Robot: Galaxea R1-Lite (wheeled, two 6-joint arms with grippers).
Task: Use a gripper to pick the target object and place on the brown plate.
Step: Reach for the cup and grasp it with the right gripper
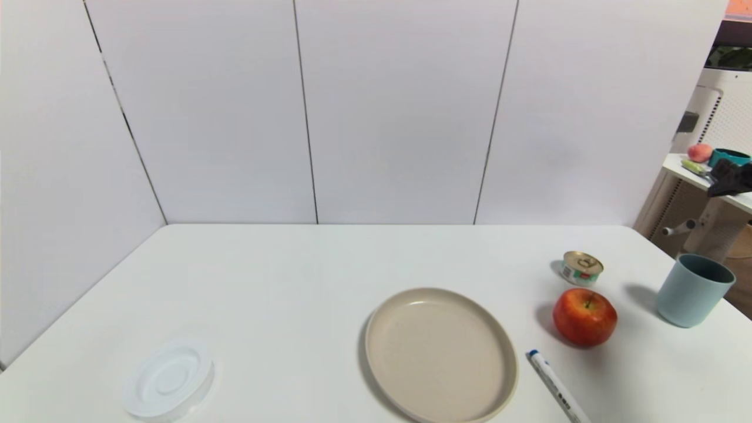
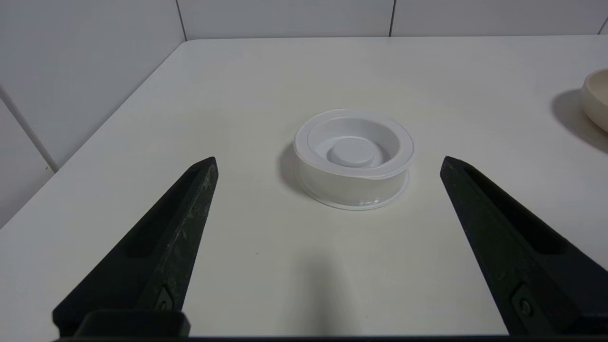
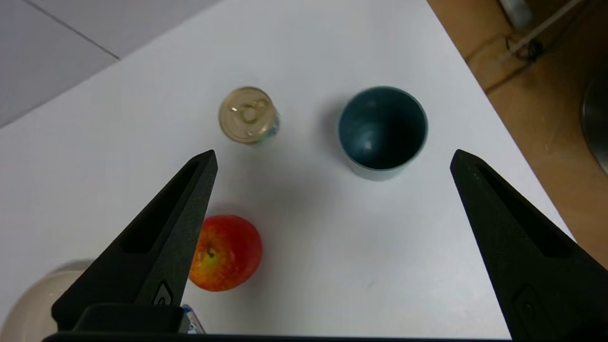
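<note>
- I see the white table (image 1: 329, 264) filling most of my head view, with white wall panels behind it; neither arm shows in that view.
- The brown plate (image 1: 440, 354) lies near the front edge, a little right of centre, and holds nothing.
- The white lid-like dish (image 1: 168, 380) sits well apart from the plate, at the front left.
- My left gripper (image 2: 327, 164) hangs low over the table with that white dish just ahead of it; its two black fingers (image 2: 161, 247) are spread wide and touch nothing.
- My right gripper (image 3: 332, 159) hovers above the right side of the table, fingers (image 3: 156, 247) also spread wide and holding nothing; the cup lies below, ahead of the gap between the tips.
- The target object, the pale blue-grey cup (image 1: 693, 289), stands upright near the table's right edge, well apart from the plate, with its dark teal inside showing from above.
- The red apple (image 1: 584, 317) rests between cup and plate, nearer the plate.
- A white pen with a blue tip (image 1: 555, 385) lies just beside the plate's right rim, in front of the apple.
- The small gold-lidded can (image 1: 581, 267) stands just behind the apple.
</note>
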